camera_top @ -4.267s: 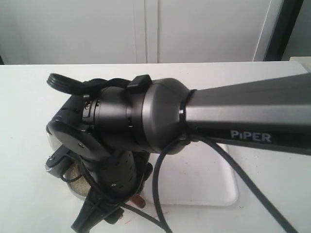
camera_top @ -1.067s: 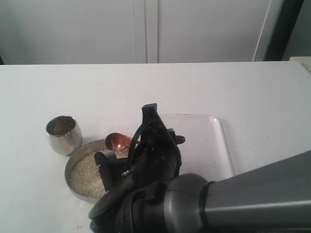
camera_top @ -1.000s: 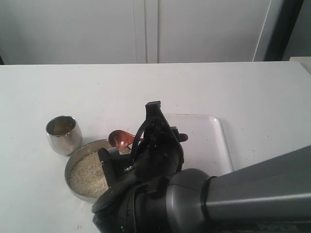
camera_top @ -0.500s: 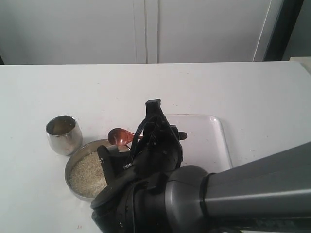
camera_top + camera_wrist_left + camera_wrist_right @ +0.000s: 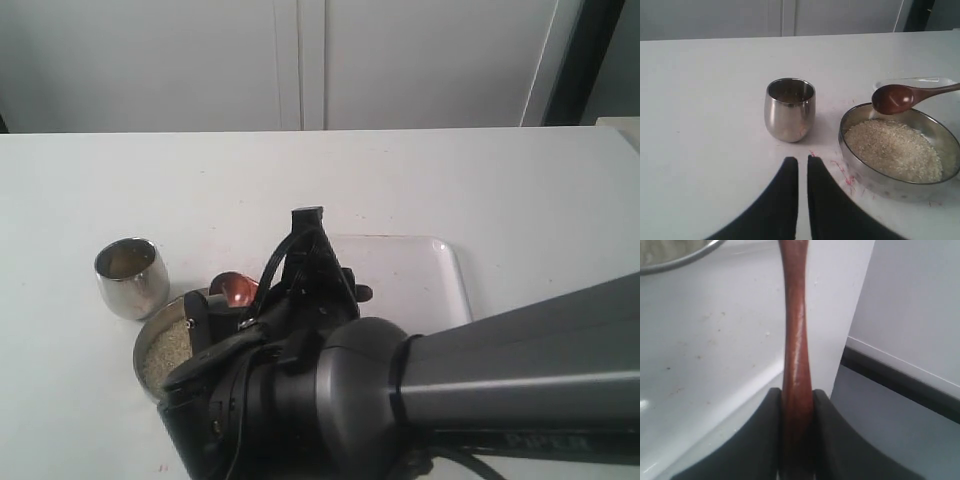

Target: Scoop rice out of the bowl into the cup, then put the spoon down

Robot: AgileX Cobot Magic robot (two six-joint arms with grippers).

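Note:
The steel cup (image 5: 789, 109) stands upright left of the wide steel bowl (image 5: 852, 159), which holds a bed of white rice (image 5: 892, 155). The brown wooden spoon (image 5: 892, 98) hovers with its scoop over the bowl's far rim, and no rice shows in it. My right gripper (image 5: 796, 395) is shut on the spoon's handle (image 5: 795, 335). In the exterior view the right arm hides most of the bowl (image 5: 158, 345); the scoop (image 5: 236, 289) and the cup (image 5: 131, 277) show beside it. My left gripper (image 5: 802, 161) is shut and empty, high over the table in front of the cup.
A white tray (image 5: 425, 285) lies on the table right of the bowl, under the spoon's handle (image 5: 715, 340). Small red marks (image 5: 842, 167) dot the table near the bowl. White cabinet doors stand behind the table.
The spoon's scoop has dropped slightly and shifted left toward the bowl's rim. The right arm now covers more of the bowl in the exterior view.

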